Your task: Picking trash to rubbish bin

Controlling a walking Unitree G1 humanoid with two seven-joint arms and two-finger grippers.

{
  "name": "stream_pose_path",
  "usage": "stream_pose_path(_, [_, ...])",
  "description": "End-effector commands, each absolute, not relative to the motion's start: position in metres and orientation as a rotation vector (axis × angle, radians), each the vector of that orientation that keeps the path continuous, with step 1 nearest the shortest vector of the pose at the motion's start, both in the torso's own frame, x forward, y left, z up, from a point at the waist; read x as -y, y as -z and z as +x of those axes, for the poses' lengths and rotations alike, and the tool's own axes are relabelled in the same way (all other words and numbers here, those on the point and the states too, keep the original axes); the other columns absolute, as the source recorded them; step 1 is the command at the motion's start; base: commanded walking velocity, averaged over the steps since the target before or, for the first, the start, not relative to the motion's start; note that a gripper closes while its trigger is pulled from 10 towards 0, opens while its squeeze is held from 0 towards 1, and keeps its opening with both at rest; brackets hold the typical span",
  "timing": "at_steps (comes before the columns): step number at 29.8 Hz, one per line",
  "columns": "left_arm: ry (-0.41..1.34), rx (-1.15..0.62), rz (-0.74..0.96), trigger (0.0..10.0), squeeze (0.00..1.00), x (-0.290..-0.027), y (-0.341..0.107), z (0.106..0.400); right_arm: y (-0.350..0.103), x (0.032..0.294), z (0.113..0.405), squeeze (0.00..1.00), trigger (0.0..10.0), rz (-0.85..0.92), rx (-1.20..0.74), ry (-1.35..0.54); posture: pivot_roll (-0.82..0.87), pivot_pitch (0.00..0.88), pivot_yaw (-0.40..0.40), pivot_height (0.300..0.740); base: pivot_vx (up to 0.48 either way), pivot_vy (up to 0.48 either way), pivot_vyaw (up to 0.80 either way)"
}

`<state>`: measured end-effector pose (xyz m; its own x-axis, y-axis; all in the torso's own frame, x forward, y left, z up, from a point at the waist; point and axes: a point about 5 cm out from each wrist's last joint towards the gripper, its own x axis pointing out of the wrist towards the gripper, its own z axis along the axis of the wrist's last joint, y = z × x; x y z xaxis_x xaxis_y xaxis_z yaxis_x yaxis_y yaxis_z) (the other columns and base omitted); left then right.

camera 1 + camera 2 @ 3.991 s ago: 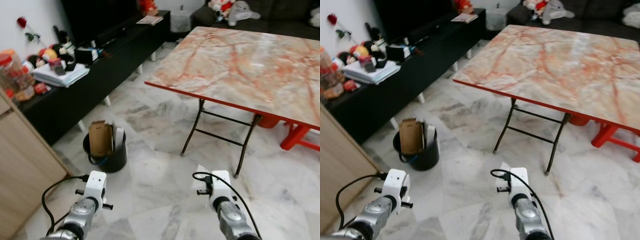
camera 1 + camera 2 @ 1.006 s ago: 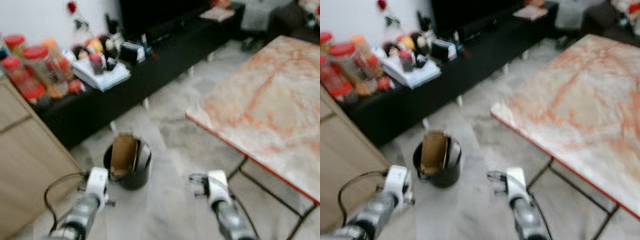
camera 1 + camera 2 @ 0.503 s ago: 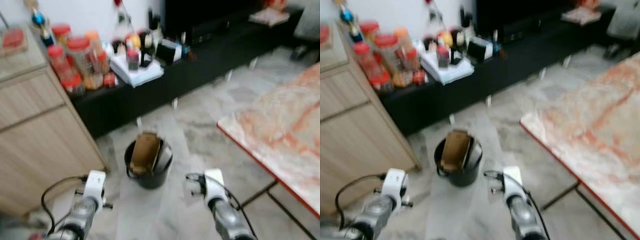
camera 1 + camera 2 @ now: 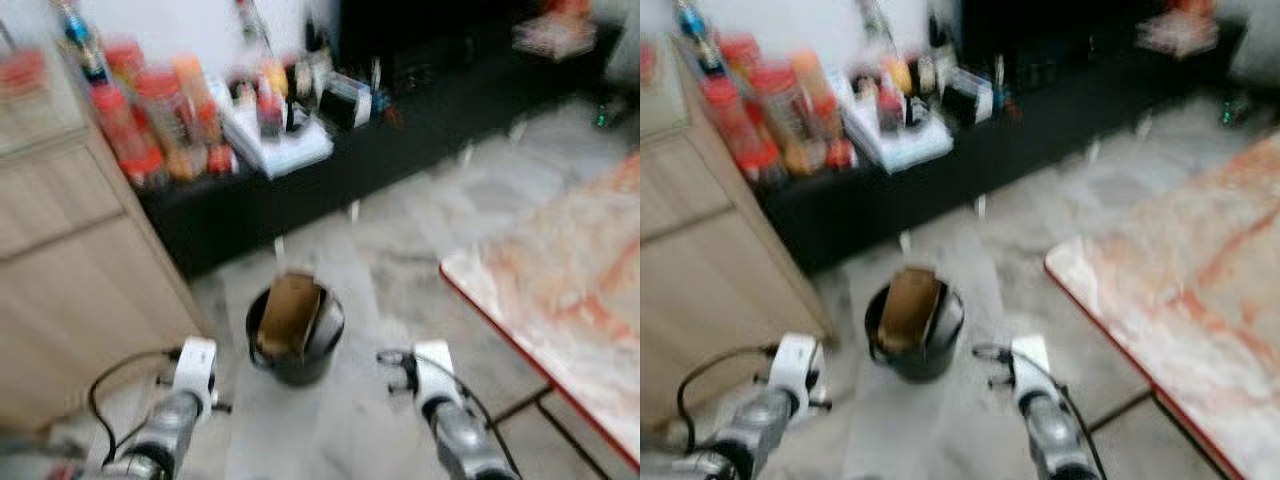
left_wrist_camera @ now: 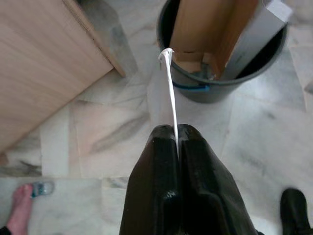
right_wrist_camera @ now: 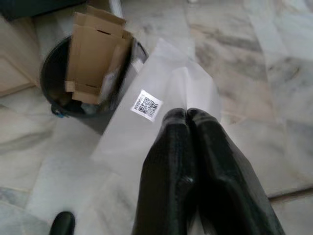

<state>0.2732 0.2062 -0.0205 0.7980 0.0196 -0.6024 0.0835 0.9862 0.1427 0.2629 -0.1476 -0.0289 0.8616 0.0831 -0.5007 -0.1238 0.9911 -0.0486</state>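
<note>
While blurring in the eye views, showing a black rubbish bin [image 4: 295, 340] with cardboard [image 4: 287, 315] on the marble floor [image 4: 420, 250], between both arms. Along the left wrist, pinching a thin white sheet [image 5: 171, 98] edge-on in the clenched left claw [image 5: 177, 134], just beside the bin. Along the right wrist, gripping a translucent plastic bag [image 6: 146, 132] with the clenched right claw [image 6: 187, 115], lying beside the bin.

Black bin [image 4: 295, 345] on marble floor [image 4: 420, 240]

Clear plastic sheet [image 6: 146, 142], seemingly beside bin [image 6: 58, 83]
</note>
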Motion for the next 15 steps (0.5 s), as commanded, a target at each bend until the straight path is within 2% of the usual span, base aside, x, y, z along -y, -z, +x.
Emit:
stream_pose_path(1, [0.018, -0.674, 0.195, 10.0, 0.00, -0.2165, 0.0225, 0.2687, 0.0280, 0.1377, 0.2638, 0.00, 10.0, -0.070, -0.513, -0.134, 0.15, 0.127, 0.012, 0.740, 0.300, 0.000, 0.00])
stream_pose_path(9, [0.018, -0.674, 0.197, 10.0, 0.00, -0.2163, 0.0223, 0.2691, 0.0276, 0.1376, 0.2640, 0.00, 10.0, -0.082, -0.509, -0.143, 0.15, 0.124, 0.011, 0.740, 0.302, 0.000, 0.00])
stream_pose_path(15, [0.023, -0.672, 0.198, 10.0, 0.00, -0.2154, 0.0221, 0.2696, 0.0272, 0.1369, 0.2645, 0.00, 10.0, -0.083, -0.508, -0.148, 0.15, 0.115, 0.010, 0.740, 0.303, 0.000, 0.73])
